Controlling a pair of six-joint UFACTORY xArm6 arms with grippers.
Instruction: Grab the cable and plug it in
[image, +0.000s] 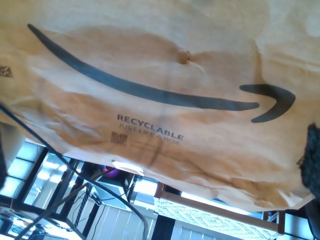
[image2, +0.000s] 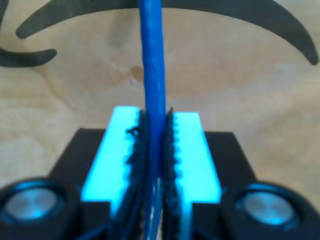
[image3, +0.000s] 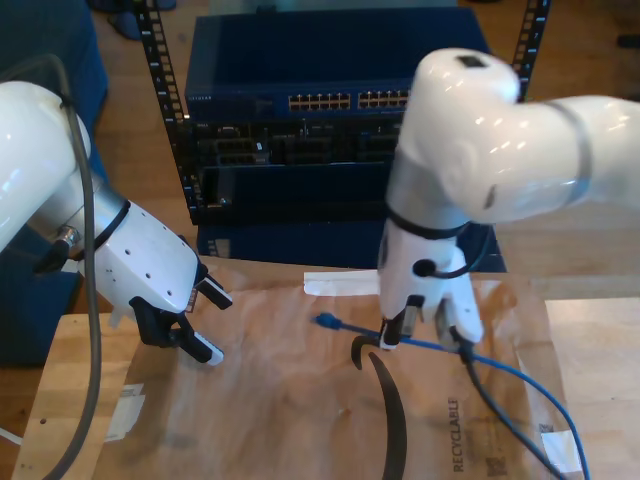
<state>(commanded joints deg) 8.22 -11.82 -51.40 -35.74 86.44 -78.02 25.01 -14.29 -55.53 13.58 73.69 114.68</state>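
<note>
The blue cable (image2: 152, 65) runs straight up out of my second gripper (image2: 155, 117), whose cyan fingers (image2: 115, 150) are shut on it. In the exterior view this gripper (image3: 386, 342) stands over the brown paper, right of the middle. A short free end of the cable with its plug (image3: 325, 321) sticks out toward the exterior view's left. The rest of the cable (image3: 510, 368) trails off to the lower right. My first gripper (image3: 211, 325) hangs open at the exterior view's left, low over the paper's edge, with nothing between its fingers.
A brown paper mailer (image3: 290, 410) (image: 165, 100) with a black smile logo covers the wooden table (image3: 75, 400). Behind it a rack holds a blue network switch (image3: 330, 100) with rows of ports. A black arm cable (image3: 492, 400) hangs from the second gripper. A grey cable (image3: 92, 250) hangs by the first arm.
</note>
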